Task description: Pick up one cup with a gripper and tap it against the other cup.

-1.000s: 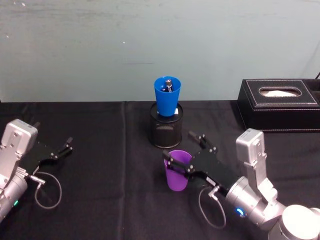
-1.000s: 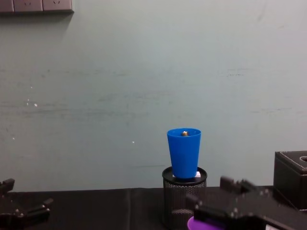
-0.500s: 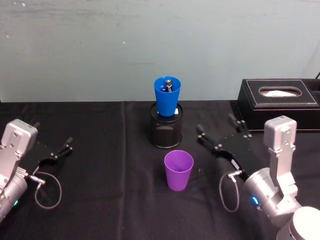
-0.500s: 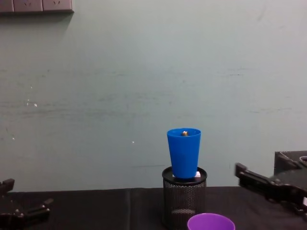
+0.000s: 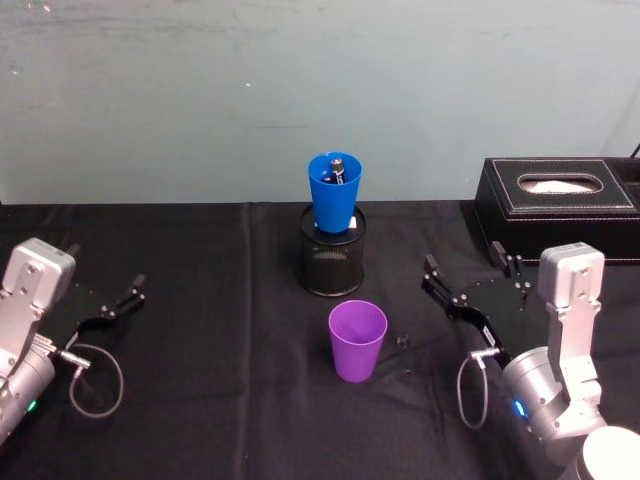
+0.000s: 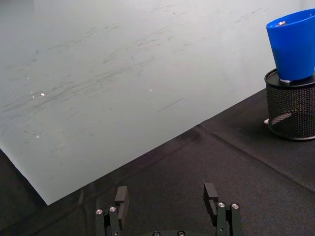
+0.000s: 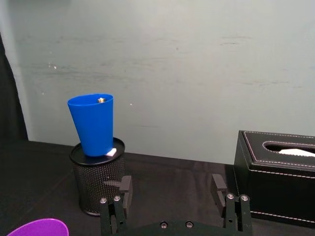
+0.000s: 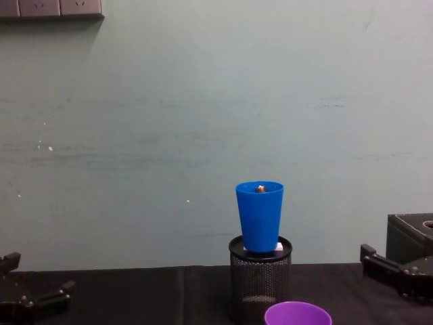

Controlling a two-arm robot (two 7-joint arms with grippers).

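Head view: the right gripper (image 5: 468,278) has pulled back, fingers spread and empty, leaving the purple cup (image 5: 358,340) standing well clear of them. The tap looks finished. Chest view: the blue cup (image 8: 260,215) sits on top of the mesh holder (image 8: 260,277). The left gripper (image 5: 128,295) lies parked, open.

Tabletop (image 5: 200,400) covered in black cloth, a crease running front to back left of centre. Directly on it: purple cup (image 5: 357,340), upright, open end up, near centre; black mesh holder (image 5: 331,264) just behind the purple cup; black tissue box (image 5: 558,209) at far right, against the wall.
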